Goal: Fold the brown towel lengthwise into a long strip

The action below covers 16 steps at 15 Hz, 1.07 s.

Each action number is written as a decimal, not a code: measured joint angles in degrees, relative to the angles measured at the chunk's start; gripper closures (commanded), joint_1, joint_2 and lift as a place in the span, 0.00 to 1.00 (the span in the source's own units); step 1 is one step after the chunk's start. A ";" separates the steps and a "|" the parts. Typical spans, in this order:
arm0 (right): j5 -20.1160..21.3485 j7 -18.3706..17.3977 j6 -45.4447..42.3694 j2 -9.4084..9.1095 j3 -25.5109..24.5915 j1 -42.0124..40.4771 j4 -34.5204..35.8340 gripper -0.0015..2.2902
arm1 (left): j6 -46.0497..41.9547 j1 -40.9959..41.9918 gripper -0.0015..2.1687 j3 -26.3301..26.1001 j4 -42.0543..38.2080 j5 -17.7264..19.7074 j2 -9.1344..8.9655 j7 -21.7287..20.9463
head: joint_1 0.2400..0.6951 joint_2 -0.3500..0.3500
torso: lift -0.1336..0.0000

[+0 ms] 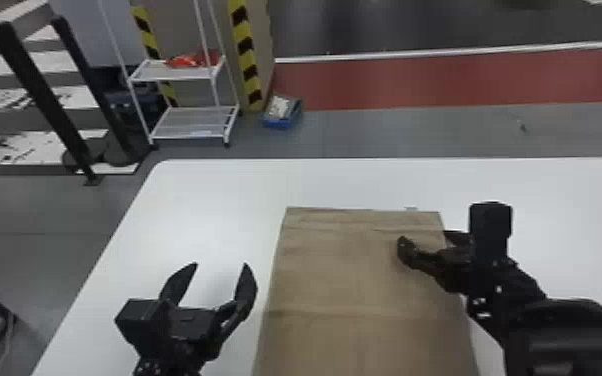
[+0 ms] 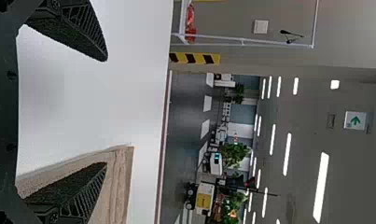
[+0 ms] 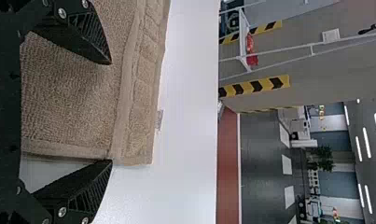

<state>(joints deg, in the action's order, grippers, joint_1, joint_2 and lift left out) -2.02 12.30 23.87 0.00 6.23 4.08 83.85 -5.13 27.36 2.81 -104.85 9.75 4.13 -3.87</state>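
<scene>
The right tool [image 1: 425, 240] sits spread astride one side of the brown towel [image 1: 365, 280], flat near the far edge of the worktop [image 1: 205, 210], the left tool [image 1: 221, 265] spread alongside; folding likely starts by pinching that side.

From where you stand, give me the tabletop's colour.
The tabletop is plain white, clearest in the head view.

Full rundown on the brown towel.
The brown towel looks like terry cloth, with hemmed edges, a flatter band near the far end and a small greyish tag at the far edge. It lies flat on the white table, lightly creased. The open right gripper straddles its right edge; whether they touch is unclear.
</scene>
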 measured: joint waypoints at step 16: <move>0.07 1.26 -0.70 0.00 1.77 -1.08 2.35 0.53 | 0.00 -0.03 0.04 -0.08 0.43 0.06 -0.01 -0.21 | 1.00 0.75 | 0.13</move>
<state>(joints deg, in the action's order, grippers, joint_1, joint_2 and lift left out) -1.95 13.57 23.17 0.00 8.00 3.00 86.20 -5.14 27.34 2.72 -104.42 9.82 4.12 -4.08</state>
